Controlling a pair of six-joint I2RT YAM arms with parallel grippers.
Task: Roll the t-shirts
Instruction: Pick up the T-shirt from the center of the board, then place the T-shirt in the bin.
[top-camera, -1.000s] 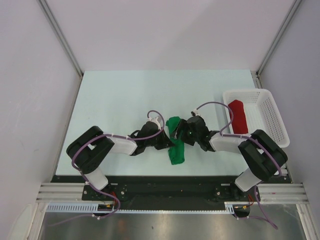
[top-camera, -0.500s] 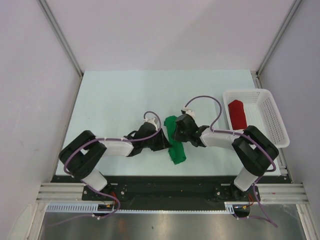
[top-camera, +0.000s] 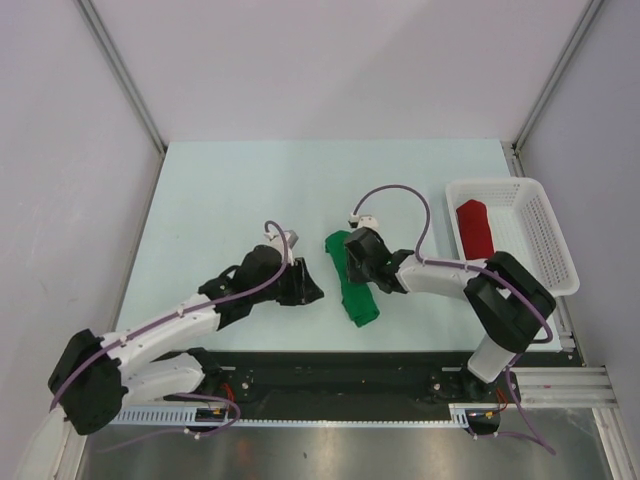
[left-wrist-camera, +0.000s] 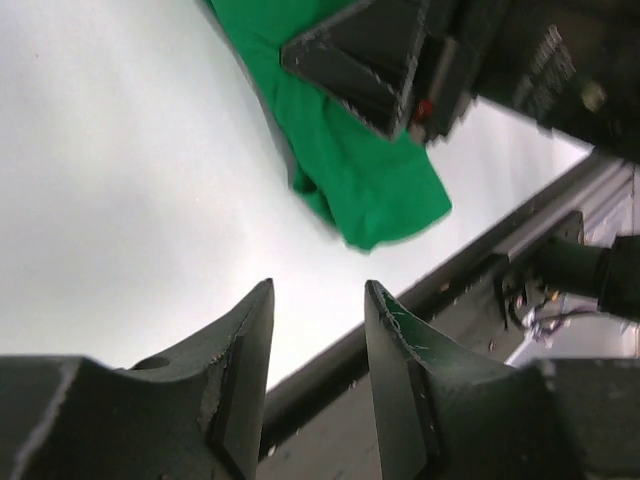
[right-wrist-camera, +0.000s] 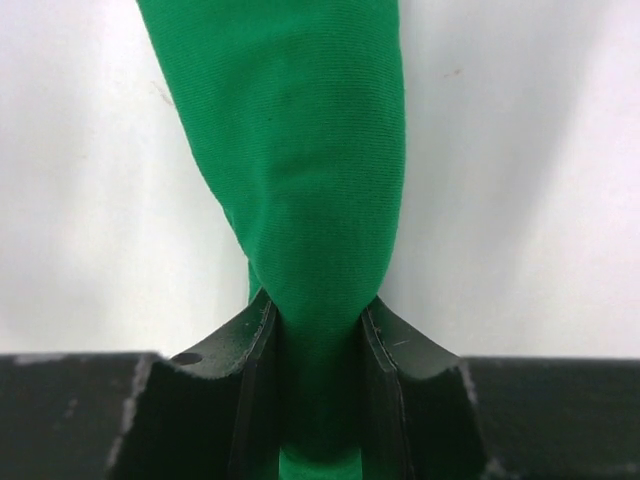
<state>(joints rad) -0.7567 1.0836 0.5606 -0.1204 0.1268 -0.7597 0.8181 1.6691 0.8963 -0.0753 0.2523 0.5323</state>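
The green t-shirt (top-camera: 353, 290) lies as a long narrow bundle near the table's front middle. It also shows in the left wrist view (left-wrist-camera: 360, 170) and the right wrist view (right-wrist-camera: 300, 170). My right gripper (top-camera: 352, 262) is shut on the green t-shirt near its middle; cloth fills the gap between its fingers (right-wrist-camera: 250, 340). My left gripper (top-camera: 312, 293) is open and empty, just left of the bundle and apart from it (left-wrist-camera: 318, 300). The red t-shirt (top-camera: 476, 230) lies rolled in the white basket (top-camera: 545, 225).
The white mesh basket stands at the table's right edge. The black front rail (top-camera: 330, 358) runs just below the green bundle. Grey walls (top-camera: 70, 200) close in the left, right and back sides.
My left gripper opened and drew back to the left, its arm swinging down and left. My right gripper closed on the bundle.
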